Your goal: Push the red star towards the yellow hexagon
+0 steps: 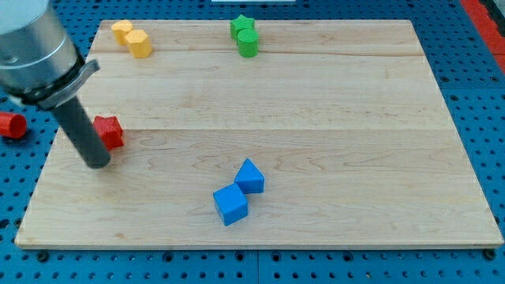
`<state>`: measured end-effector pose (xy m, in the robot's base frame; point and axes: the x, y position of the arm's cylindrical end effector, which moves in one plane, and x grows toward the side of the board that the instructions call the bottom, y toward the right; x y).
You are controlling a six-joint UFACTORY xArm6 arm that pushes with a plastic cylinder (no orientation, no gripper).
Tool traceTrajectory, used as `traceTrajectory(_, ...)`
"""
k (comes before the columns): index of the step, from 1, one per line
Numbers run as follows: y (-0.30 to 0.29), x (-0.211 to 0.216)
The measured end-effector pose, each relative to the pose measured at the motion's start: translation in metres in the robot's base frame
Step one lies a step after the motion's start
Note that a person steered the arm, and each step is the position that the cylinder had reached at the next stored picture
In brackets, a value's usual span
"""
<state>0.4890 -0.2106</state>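
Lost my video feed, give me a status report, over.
My tip touching red star, on its lower left. Yellow hexagon at the view's top, beside yellow block. Path between clear.

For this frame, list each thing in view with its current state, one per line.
my tip: on the board, touching the red star's lower-left side.
red star: flat near the view's left edge, far below the yellow pair.
yellow hexagon: top left, against a second yellow block.
green blocks: two, touching, top centre.
blue blocks: two, touching, lower centre.
red cylinder: off the board, left.
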Motion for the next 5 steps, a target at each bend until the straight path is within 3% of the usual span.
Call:
traceTrajectory(2,0.008,-0.098)
traceTrajectory(3,0.006,-0.126)
traceTrajectory(4,0.018,-0.107)
traceTrajectory(5,-0.01,-0.139)
